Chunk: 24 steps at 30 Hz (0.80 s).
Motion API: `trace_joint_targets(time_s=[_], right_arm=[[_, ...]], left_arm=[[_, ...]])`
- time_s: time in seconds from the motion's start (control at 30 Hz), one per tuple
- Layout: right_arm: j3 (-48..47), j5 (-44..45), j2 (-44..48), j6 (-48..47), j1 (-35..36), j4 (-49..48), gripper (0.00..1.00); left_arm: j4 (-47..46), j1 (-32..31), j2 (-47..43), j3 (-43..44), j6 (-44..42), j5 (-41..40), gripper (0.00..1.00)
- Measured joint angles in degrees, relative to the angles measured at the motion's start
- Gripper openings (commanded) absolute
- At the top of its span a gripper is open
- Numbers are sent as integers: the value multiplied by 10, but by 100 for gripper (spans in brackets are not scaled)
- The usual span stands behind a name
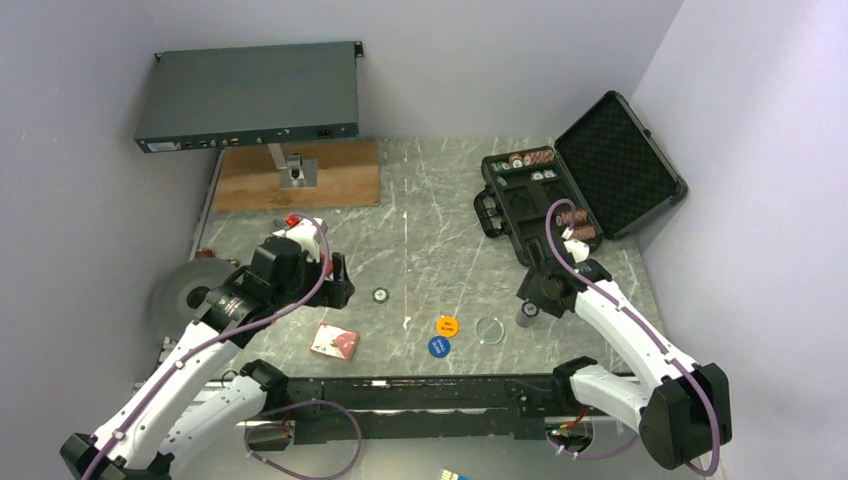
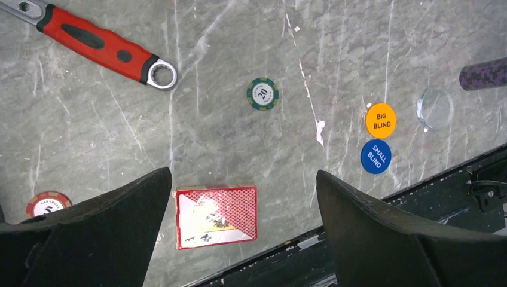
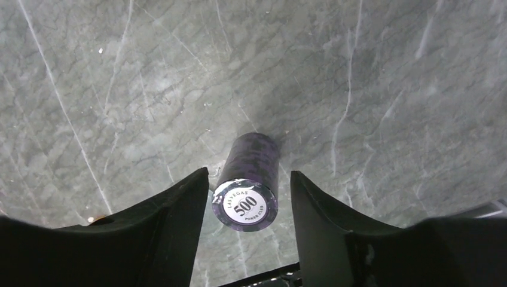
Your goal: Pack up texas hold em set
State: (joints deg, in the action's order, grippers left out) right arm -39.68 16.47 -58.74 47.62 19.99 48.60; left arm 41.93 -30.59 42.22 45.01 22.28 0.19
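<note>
**Top external.** The open case (image 1: 580, 175) sits at the tabletop's (image 1: 430, 200) far right corner, with its lid tipped back toward the wall and some chip rows already in the foam. The right gripper (image 1: 528, 305) is down over a purple chip stack (image 1: 528, 314), near the right edge and just short of the case. The card deck (image 1: 334, 341), the orange disc (image 1: 447, 324) and the blue disc (image 1: 438, 346) lie along the near edge. A green chip (image 1: 381, 295) lies toward the middle.

**Left wrist.** The left gripper (image 2: 242, 179) is spread wide and holds nothing, hovering over the card deck (image 2: 216, 216). A red chip (image 2: 46, 203) peeks out beside one finger. The wrench (image 2: 95, 45) is well apart and no business of mine. I judge the deck to be light, stiff and flat, so I would take it across its short sides.

**Right wrist.** The right gripper (image 3: 249, 179) has a finger on each side of the chip stack (image 3: 246, 203), which seems to stand upright with a "500" face on top. One finger is at its flank and a sliver of table shows at the other, so I read the jaws as apart, not yet pinching.

I expect the stack to be dense for its size, hard and smooth-rimmed. It is only loose discs, so it can shear or shed its lower chips. I would grip square across the diameter, low enough that the pads cover the bottom chips, and lift it level.
</note>
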Motion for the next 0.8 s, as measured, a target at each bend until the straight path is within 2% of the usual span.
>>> trace_joint_targets(time_s=[0.1,0.2,0.4,0.43,0.5,0.53,0.6,0.8], right_arm=[[3,-2,-2,-1,0,-8,20],[3,0,-2,-4,1,-19,0],[2,-2,-3,-10,1,-18,0],[0,-3,-3,-12,1,-16,6],[-12,-5,-4,-18,1,-9,60],[-21,-5,-5,-21,1,-7,73],[-40,-4,-5,-33,1,0,79],[-52,-8,3,-41,2,11,80]], left_arm=[[1,0,0,0,1,-6,98],[3,-2,0,0,1,-11,97],[9,-11,0,0,6,-22,97],[9,-15,0,0,9,-25,97],[10,-19,1,0,10,-31,97],[10,-20,2,0,11,-32,97],[11,-21,4,0,12,-35,97],[18,-23,7,0,13,-42,97]])
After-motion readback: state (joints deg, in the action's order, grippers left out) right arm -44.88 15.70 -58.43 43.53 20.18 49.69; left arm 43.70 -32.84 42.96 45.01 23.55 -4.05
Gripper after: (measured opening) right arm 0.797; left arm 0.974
